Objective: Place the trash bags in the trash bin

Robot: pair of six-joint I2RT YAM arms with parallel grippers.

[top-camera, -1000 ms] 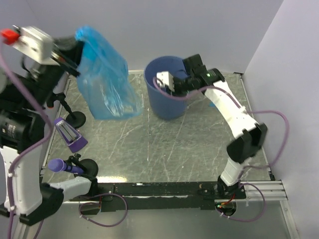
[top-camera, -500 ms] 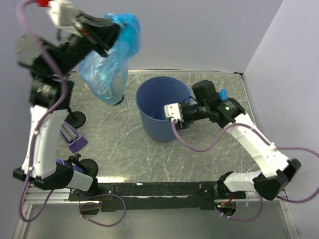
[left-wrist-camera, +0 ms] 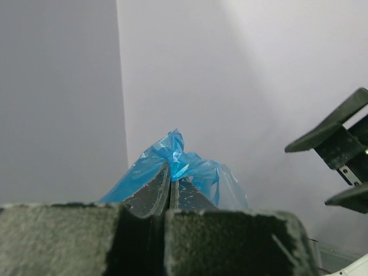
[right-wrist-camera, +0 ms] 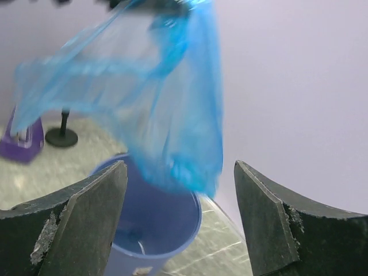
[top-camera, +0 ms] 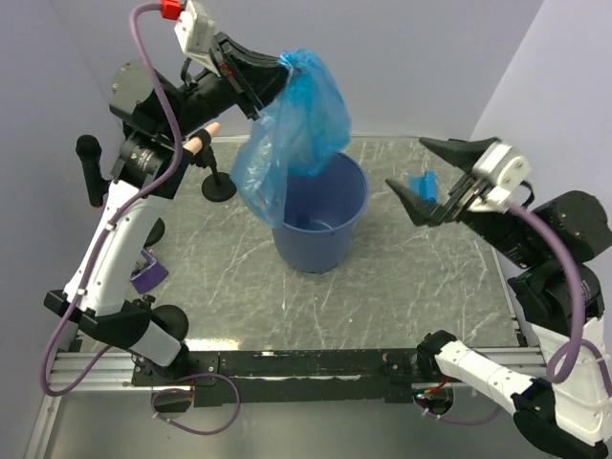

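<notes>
Grey marbled table (top-camera: 402, 277) under lilac walls (top-camera: 430, 57): the left gripper (top-camera: 280, 63), jaws clamped on the gathered neck of a translucent blue trash bag (top-camera: 296, 124), hangs it over the 11 o'clock rim of the trash bin (top-camera: 320, 244) at table centre. The right gripper (top-camera: 404, 163), jaws spread and empty, sits at the bin's 3 o'clock. Delivery is in hand; next the bag likely needs centring, lowering, then release.
</notes>
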